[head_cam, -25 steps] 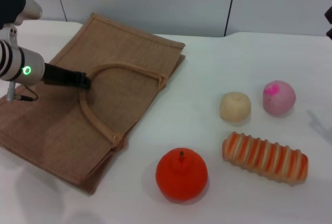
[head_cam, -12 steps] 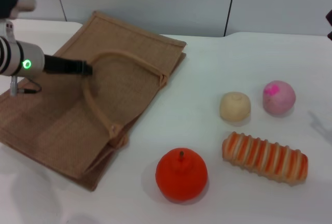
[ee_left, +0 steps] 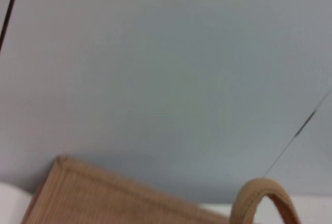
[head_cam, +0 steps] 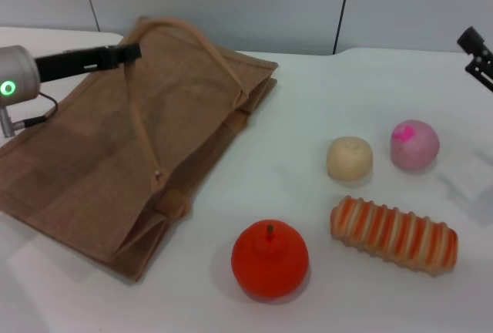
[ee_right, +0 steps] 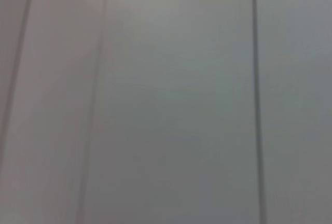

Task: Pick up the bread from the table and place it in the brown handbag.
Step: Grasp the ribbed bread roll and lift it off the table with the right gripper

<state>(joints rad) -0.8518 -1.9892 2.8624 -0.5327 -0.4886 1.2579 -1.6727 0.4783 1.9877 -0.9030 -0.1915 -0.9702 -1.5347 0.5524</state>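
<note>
The bread (head_cam: 393, 234), a ribbed loaf striped orange and cream, lies on the white table (head_cam: 308, 94) at the front right, untouched. At the left lies the brown handbag (head_cam: 92, 163). One looped handle (head_cam: 202, 44) is raised off it, with my left gripper (head_cam: 127, 51) shut on the loop's top and pulling the bag's upper side up. In the left wrist view only the handbag's edge (ee_left: 104, 193) and the handle (ee_left: 259, 198) appear against the wall. High at the far right edge hangs my right gripper (head_cam: 476, 54), well above and behind the bread.
An orange fruit (head_cam: 269, 259) sits in front between bag and bread. A beige round bun (head_cam: 350, 157) and a pink round bun (head_cam: 414, 144) lie just behind the bread. The right wrist view holds only grey wall panels.
My left gripper has risen and moved back with the handle, lifting it and opening the bag's mouth. The right gripper has come further into sight at the right edge.
</note>
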